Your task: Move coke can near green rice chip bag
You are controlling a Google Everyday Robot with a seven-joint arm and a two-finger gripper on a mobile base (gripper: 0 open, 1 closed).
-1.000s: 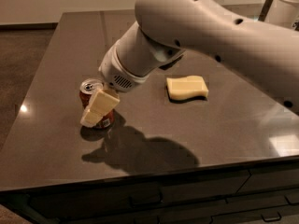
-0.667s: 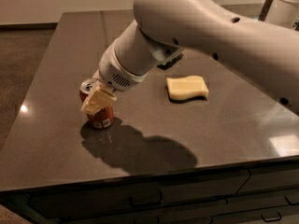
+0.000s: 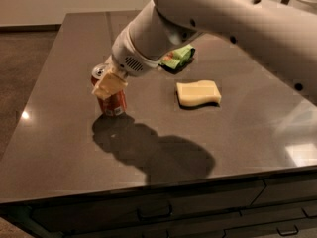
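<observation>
The coke can (image 3: 114, 103) is red-orange with a silver top and is held slightly tilted just above the left-middle of the dark table (image 3: 59, 148). My gripper (image 3: 107, 85) is shut on the can's upper part, with one pale finger pad (image 3: 110, 86) across its front. The green rice chip bag (image 3: 179, 57) lies further back and to the right, partly hidden behind my white arm (image 3: 208, 19). The can is about a hand's width away from the bag.
A pale yellow wavy-edged block (image 3: 198, 93) lies right of the can, in front of the bag. The arm's shadow (image 3: 158, 152) falls on the table's front part. Drawer fronts (image 3: 198, 217) run below the front edge.
The gripper closed around the can's top, and the can has moved up and to the right with it. The arm has shifted, uncovering the green bag.
</observation>
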